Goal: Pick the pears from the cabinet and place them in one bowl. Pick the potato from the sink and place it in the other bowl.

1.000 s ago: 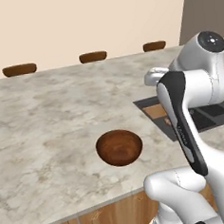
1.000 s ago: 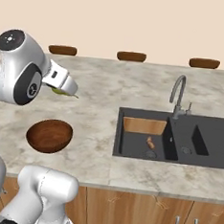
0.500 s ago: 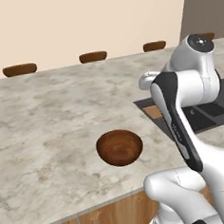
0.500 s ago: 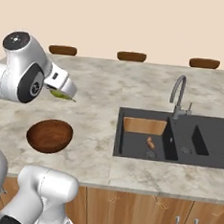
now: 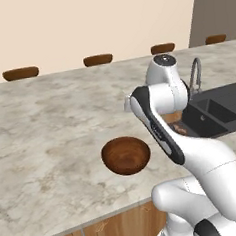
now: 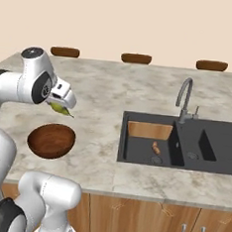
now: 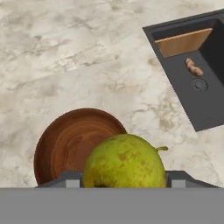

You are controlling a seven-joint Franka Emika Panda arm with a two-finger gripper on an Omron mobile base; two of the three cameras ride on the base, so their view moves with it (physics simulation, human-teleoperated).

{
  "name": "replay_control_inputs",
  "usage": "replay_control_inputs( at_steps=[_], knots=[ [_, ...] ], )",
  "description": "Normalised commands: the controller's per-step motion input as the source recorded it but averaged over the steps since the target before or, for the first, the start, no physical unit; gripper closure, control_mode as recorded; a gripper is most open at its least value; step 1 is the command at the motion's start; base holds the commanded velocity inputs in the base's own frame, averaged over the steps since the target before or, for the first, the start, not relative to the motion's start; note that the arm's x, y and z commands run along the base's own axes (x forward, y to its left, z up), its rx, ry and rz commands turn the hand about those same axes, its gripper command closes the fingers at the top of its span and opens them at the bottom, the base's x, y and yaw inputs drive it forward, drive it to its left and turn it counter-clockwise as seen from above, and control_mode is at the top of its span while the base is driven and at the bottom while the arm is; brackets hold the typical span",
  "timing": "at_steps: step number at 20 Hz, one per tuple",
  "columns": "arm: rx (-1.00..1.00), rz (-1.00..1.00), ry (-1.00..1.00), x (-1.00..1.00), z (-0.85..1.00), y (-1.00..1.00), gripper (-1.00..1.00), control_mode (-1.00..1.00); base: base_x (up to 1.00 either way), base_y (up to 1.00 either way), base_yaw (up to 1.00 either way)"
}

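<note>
Your jaws are clamped on a pear [image 7: 124,161], yellow-green with brown speckles, which sits between them at the bottom of the hand view with its short stem poking out to one side; in the right base view the same pear [image 6: 59,108] hangs under the gripper [image 6: 62,105], held in the air just above the counter [image 6: 105,89]. Treat it as a light, firm fruit with a smooth, rounded skin: it will likely roll or squirt sideways if you pinch off-centre, and hard pressure could bruise it, so keep the hold across its widest part and never trust the stem. Just beyond it lies the wooden bowl [image 7: 72,142], empty and glossy inside; from the right base view the bowl [image 6: 51,140] is near and slightly below the fruit, so a low release should keep the pear from bouncing out. Further off, the sink [image 7: 199,83] holds the potato [image 7: 193,67] on its basin floor near the drain, beside a wooden board. It looks lumpy and stiff, best taken across its narrow middle.
</note>
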Motion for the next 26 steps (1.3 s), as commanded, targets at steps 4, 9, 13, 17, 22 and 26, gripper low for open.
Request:
replay_control_inputs(
  at_steps=[4, 9, 13, 17, 22, 26],
  knots=[
    [-0.01, 0.05, 0.02, 0.13, -0.87, 0.37, 1.00, -1.00, 0.00, 0.00, 0.00],
    [0.01, 0.03, 0.02, 0.08, -0.82, 0.42, 1.00, -1.00, 0.00, 0.00, 0.00],
    [0.00, 0.00, 0.00, 0.46, -0.82, 0.30, 1.00, -1.00, 0.00, 0.00, 0.00],
    [0.00, 0.00, 0.00, 0.51, -0.68, 0.28, 1.00, -1.00, 0.00, 0.00, 0.00],
    [0.07, 0.01, 0.00, 0.12, -0.54, 0.05, 1.00, -1.00, 0.00, 0.00, 0.00],
    [0.10, 0.00, 0.00, 0.01, -0.45, 0.00, 1.00, -1.00, 0.00, 0.00, 0.00]
  ],
)
